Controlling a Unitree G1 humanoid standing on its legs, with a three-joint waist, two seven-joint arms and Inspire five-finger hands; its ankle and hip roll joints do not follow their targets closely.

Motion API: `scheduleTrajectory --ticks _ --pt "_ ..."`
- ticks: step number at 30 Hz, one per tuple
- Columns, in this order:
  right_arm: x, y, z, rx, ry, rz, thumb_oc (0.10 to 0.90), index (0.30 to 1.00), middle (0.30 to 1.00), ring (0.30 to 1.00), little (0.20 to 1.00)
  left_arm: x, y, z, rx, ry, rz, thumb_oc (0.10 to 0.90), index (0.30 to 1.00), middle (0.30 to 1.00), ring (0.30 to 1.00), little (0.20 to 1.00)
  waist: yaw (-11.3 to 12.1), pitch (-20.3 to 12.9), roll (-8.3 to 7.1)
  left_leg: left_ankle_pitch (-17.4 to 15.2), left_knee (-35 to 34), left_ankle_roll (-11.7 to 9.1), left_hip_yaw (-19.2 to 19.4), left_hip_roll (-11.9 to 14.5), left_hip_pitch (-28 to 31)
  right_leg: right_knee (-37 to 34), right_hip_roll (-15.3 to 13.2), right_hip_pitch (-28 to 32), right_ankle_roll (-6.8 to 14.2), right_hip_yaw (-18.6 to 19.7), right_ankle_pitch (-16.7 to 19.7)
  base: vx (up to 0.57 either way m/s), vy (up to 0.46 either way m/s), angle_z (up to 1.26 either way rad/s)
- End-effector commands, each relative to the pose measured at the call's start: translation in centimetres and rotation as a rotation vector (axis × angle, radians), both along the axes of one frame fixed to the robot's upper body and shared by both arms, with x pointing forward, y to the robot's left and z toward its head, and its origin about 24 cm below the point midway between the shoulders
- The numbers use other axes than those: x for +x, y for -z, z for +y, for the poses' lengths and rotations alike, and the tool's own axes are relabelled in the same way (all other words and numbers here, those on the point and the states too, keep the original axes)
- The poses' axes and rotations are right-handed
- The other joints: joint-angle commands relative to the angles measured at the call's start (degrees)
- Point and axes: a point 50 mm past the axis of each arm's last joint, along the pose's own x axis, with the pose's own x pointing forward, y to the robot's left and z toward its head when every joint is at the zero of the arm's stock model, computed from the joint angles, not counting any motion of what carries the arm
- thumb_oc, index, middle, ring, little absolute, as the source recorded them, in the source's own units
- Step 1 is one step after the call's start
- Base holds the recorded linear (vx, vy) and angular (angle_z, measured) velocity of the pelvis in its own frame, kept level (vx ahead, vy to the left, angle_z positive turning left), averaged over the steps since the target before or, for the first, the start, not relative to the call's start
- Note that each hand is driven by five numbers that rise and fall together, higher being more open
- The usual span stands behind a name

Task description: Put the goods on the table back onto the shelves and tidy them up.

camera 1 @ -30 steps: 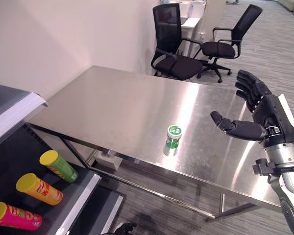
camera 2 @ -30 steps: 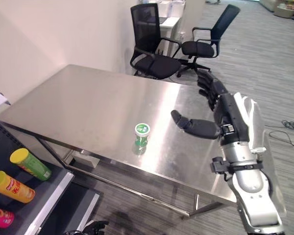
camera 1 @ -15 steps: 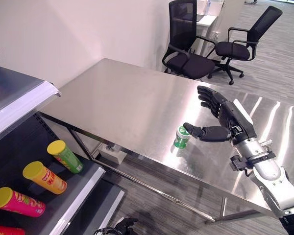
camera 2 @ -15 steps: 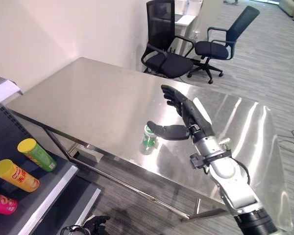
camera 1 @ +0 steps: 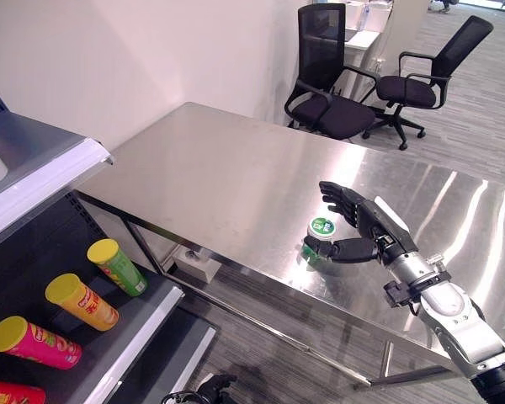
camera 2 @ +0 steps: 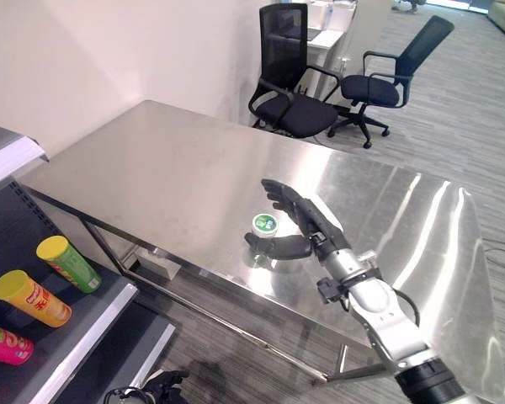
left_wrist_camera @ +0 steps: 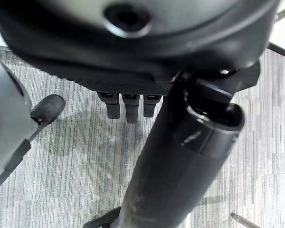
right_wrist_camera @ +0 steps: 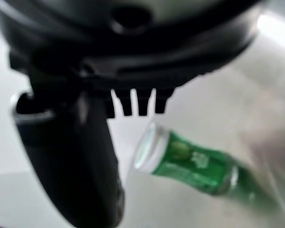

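Left eye view has the long stainless-steel table [camera 1: 219, 177] running across the room, with the dark shelf unit with a white front edge [camera 1: 143, 324] low beside it, and four capped snack tubes standing on it: green [camera 1: 116, 266], orange [camera 1: 77, 300], pink and red [camera 1: 32, 342]. Out on the table near its front edge stands the small green bottle with a white cap [camera 1: 320, 238], upright. The right hand [camera 1: 364, 236] brackets it now, thumb low in front, fingers spread behind, not closed on anything. Whether the thumb touches the bottle is hard to say. The left hand [left_wrist_camera: 133, 102] hangs over the grey carpet, fingers straight, holding nothing.

Risk: the bottle is narrow and top-heavy on slick steel. A thumb closing ahead of the fingers could tip it, and it might then roll off the near edge.
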Motion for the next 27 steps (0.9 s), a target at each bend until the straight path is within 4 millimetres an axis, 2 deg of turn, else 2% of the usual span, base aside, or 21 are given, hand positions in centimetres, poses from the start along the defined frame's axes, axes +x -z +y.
scheduleTrajectory --ticks 1,9,27 --pt "1.9 -4.8 1.1 0.027 -0.057 -0.212 0.800 0.900 0.900 0.900 0.900 0.6 -0.1 -0.3 -0.028 -0.015 0.001 0.800 0.900 0.900 0.900 0.900 1.23 -2.84 -3.92 -1.65 0.11 0.75 -1.54 3.42 -0.11 0.02 -3.19 0.59 -1.88 1.12 7.25 0.00 0.000 0.00" --pt "2.6 -3.4 0.3 0.009 -0.004 -0.161 0.800 0.900 0.900 0.900 0.900 0.4 0.0 -0.3 -0.025 -0.007 0.005 0.800 0.900 0.900 0.900 0.900 1.74 -3.00 -4.12 -1.80 0.11 0.72 -1.78 3.37 -0.13 0.02 -3.47 0.89 -1.89 0.37 7.30 0.00 0.000 0.00" --pt "4.0 -1.2 1.2 0.000 -0.009 -0.061 0.800 0.900 0.900 0.900 0.900 -0.3 0.1 0.0 -0.028 -0.045 0.020 0.800 0.900 0.900 0.900 0.900 3.41 -3.07 -4.82 -2.16 0.11 0.75 -2.26 3.27 -0.10 0.02 -3.95 1.48 -1.85 -0.85 7.83 0.00 0.003 0.01"
